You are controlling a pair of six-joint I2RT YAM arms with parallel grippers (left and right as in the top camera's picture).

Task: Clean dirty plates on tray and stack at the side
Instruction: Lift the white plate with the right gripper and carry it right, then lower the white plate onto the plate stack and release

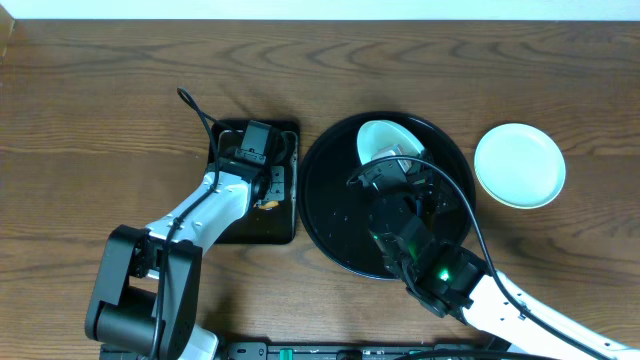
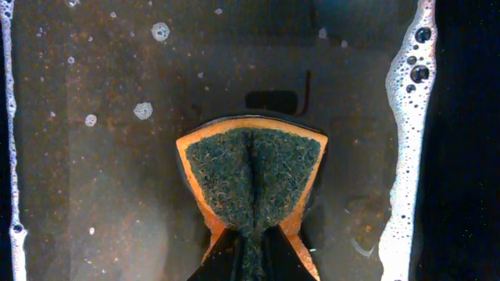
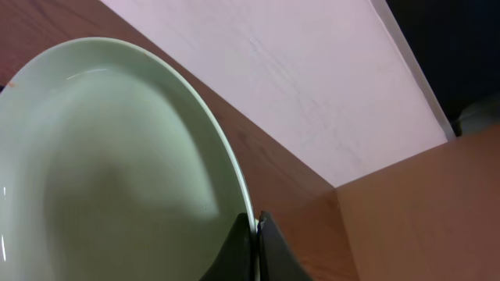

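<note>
While the scrubbing pad needs wetting, the left gripper (image 2: 250, 256) hangs low over the rectangular tray (image 1: 284, 232); its fingers are pressed together on a sponge (image 2: 251, 168), hard enough that the green scouring face folds along its middle, with orange backing showing at the edges. Whether the sponge touches the tray's soapy floor cannot be told; foam (image 2: 406, 117) lines the tray's walls, which suggests it serves as a wash basin rather than a place for plates.

Just beside it to the right, on the wooden table (image 1: 100, 90), lies the round tray (image 1: 335, 240); no plate shows lying flat on its glossy floor. Over its far half the right gripper (image 3: 256, 248) pinches the rim of a mint-green plate (image 1: 384, 140) and holds it tilted up, probably so that it can be carried to the plate at the right and drips fall back into the tray; the arm hides whether its low edge touches the tray. The face seen from the wrist looks free of sauce.

Farther right, right next to the round tray, a pale plate (image 1: 519, 165) rests flat on the table, judged the start of the stack; whether another lies beneath it cannot be told.
</note>
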